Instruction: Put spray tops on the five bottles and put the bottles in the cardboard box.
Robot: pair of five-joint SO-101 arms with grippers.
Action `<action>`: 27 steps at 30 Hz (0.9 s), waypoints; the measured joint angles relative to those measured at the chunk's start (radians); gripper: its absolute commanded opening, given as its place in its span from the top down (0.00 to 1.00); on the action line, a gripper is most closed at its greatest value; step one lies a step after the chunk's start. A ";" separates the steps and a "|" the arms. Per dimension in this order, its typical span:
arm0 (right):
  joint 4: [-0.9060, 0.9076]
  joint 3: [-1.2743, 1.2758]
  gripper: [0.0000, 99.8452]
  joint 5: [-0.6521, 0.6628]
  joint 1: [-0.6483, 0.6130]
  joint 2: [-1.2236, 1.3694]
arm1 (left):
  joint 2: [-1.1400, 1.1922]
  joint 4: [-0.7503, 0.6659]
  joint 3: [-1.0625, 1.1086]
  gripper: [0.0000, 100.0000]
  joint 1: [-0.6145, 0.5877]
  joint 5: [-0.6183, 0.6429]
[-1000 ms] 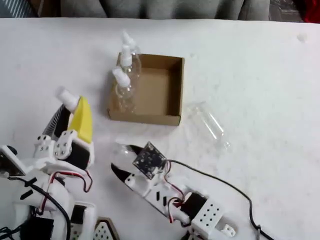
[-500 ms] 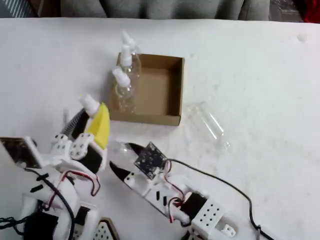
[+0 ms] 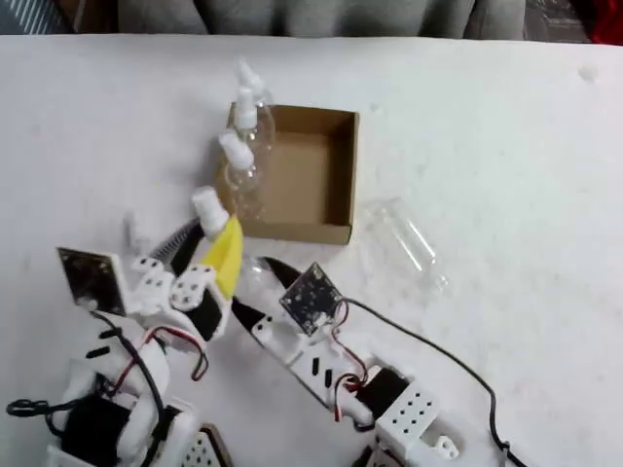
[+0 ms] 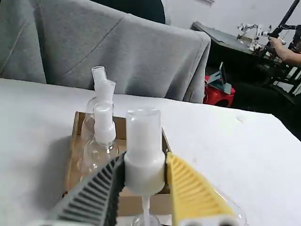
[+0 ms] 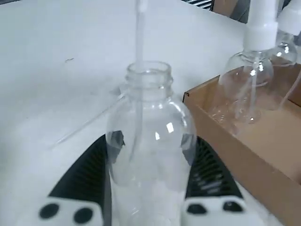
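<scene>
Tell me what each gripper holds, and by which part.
Left gripper: spray top, clamped at its white collar. Right gripper: open bottle, gripped round its body.

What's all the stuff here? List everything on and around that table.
Capped clear plastic bottles: three, clear with white spray tops, standing in the box's left side.
Brown cardboard box: one, brown, mid-table.
Lying clear plastic bottle: one, uncapped, right of the box.
Held clear plastic bottle: one, uncapped, in the right claw.
White spray tops with tubes: two, one in the left claw, one lying left of the box.
White table: one.
Grey fabric backrest: one, behind the table.
Left claw: yellow and grey.
Right claw: black.
</scene>
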 measured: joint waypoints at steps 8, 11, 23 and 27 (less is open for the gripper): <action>0.000 0.000 0.98 0.003 0.031 0.000 | 0.002 -0.015 0.012 0.74 0.002 -0.014; 0.000 0.000 0.98 0.003 0.038 0.000 | -0.003 -0.015 0.026 0.73 0.000 -0.017; 0.000 0.000 0.98 0.002 0.046 0.000 | -0.006 -0.015 0.026 0.75 -0.023 -0.017; 0.000 0.000 0.98 0.002 0.069 0.000 | -0.006 -0.015 0.026 0.75 -0.044 -0.017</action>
